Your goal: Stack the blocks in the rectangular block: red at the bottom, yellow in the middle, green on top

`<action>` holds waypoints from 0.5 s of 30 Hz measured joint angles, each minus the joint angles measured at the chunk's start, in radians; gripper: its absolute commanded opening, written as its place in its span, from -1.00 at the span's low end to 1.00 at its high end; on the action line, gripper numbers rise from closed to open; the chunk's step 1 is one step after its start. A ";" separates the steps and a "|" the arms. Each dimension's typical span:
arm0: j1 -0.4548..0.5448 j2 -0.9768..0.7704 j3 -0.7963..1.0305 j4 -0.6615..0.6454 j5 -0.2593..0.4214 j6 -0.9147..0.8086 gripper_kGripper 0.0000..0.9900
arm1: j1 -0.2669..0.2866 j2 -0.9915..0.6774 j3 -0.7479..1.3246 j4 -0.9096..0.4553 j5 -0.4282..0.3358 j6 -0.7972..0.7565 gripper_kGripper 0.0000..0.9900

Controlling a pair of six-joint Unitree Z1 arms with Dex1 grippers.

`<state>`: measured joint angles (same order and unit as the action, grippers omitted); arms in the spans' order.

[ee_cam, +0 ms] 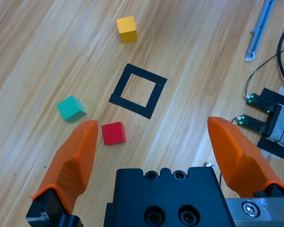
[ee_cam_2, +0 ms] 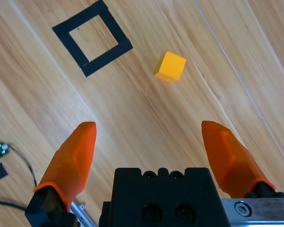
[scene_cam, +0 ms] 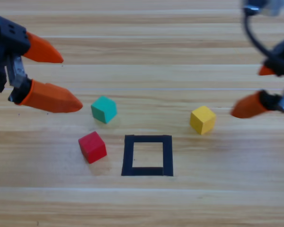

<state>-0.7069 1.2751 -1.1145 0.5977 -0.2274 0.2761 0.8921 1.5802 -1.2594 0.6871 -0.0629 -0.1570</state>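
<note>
Wooden planks of the table (scene_cam: 146, 208) fill your high view, and nearest its bottom edge you find the rectangular block (scene_cam: 147, 155), a black tape outline with bare wood in its hollow centre and none of the cubes inside it. Just left of that outline you see the red cube (scene_cam: 92, 147), sitting on the wood, turned a little, apart from the tape. A little farther up and slightly right of it lies the green cube (scene_cam: 104, 109), close to the red one but not touching it. Across on the other side, up and to the right of the outline, you have the yellow cube (scene_cam: 202, 119), well apart from the other two. No cube stands on another. Farther still, your left gripper (scene_cam: 72, 81) hangs at the picture's left side with its two orange jaws spread wide and nothing between them; its lower tip points toward the green cube and stops short of it. Your right gripper (scene_cam: 246, 92) waits at the right edge, jaws likewise parted and empty, its nearer tip to the right of the yellow cube. In your left wrist view some cables (ee_cam: 270, 66) and a small device with green lights (ee_cam: 260, 116) lie to the right of the outline. You can read no writing, label or brand on anything.
</note>
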 measured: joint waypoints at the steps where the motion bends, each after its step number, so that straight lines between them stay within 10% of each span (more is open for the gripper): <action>1: 0.000 0.000 0.000 0.000 0.001 -0.005 1.00 | 0.000 0.033 -0.021 0.005 0.000 0.015 0.99; 7: -0.002 0.001 0.000 0.001 0.009 -0.145 1.00 | -0.016 0.276 -0.230 0.137 0.000 0.045 0.99; 15: -0.007 0.003 0.059 -0.066 0.258 -0.595 0.95 | -0.076 0.470 -0.342 0.158 -0.001 0.070 0.98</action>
<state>-0.7136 1.2777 -1.0558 0.5315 0.0301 -0.3188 0.8162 2.0502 -1.6010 0.8446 -0.0638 -0.0866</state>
